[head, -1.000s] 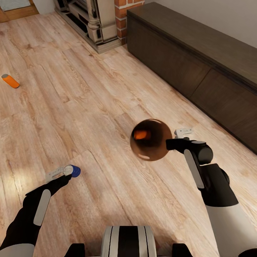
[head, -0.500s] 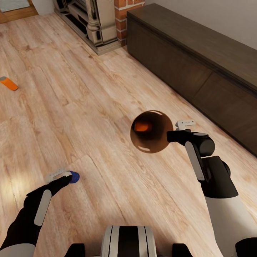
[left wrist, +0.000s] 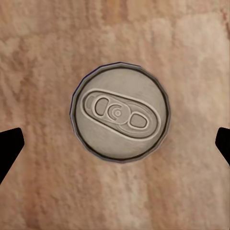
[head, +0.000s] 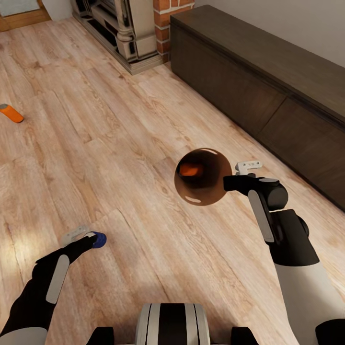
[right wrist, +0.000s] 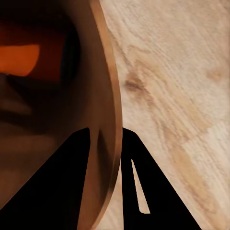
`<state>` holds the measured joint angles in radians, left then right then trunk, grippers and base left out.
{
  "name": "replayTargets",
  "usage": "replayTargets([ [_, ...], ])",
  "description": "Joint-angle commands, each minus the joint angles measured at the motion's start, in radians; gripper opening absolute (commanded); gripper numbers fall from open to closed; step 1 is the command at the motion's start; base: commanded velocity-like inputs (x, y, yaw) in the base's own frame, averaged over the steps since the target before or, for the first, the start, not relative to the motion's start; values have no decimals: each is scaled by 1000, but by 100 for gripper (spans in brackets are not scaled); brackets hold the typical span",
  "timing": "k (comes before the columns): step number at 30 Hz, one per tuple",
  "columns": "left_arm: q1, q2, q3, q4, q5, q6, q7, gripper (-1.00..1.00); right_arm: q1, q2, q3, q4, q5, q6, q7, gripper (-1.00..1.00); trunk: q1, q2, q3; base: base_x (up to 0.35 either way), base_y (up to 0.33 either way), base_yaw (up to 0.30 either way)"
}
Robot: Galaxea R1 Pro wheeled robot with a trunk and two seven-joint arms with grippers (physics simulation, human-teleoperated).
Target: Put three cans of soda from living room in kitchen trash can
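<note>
Down at the near left, the left gripper hangs wide open over the upright blue can, silver top up. Right gripper pinches the trash can rim, mouth tilted up, an orange can inside; another orange can lies far left. Nothing has shifted since half a second ago.

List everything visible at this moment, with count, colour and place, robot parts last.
Blue can: one, silver top, upright on the floor between the left jaws.
Orange can: one, lying on the floor, far left.
Orange can in bin: one, inside the bin.
Bin: one, copper-brown, held off the floor by its rim.
Cabinet: one, long, dark brown, along the right wall.
Fireplace: one, brick with pale surround, at the top.
Floor: light wood planks.
Left gripper: jaws open wide around the blue can.
Right gripper: jaws shut on the bin's rim.
</note>
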<state>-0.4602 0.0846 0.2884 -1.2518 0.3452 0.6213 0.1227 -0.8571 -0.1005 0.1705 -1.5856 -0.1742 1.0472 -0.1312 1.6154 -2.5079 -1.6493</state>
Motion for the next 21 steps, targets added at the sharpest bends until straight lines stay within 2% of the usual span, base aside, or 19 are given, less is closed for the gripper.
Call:
replayTargets([
  [1,0,-2,0,0,0,0,0,100,0,2,0,-1,-13,0,2,-100,0,0,0,0,0,0],
  [7,0,-11,0,-5,-1,0,-1,100,0,34,14,-1,1,0,2,-100,0,0,0,0,0,0],
  [11,0,-12,0,-7,-2,0,-1,100,1,58,38,-1,97,0,3,-100,0,0,0,128,3,0],
  [13,1,-12,0,-8,-1,0,-2,100,1,66,41,-1,115,0,4,-100,0,0,0,99,7,0],
  [21,1,-12,0,-9,0,0,-2,100,2,74,43,-1,127,0,4,-100,0,0,0,19,1,0],
])
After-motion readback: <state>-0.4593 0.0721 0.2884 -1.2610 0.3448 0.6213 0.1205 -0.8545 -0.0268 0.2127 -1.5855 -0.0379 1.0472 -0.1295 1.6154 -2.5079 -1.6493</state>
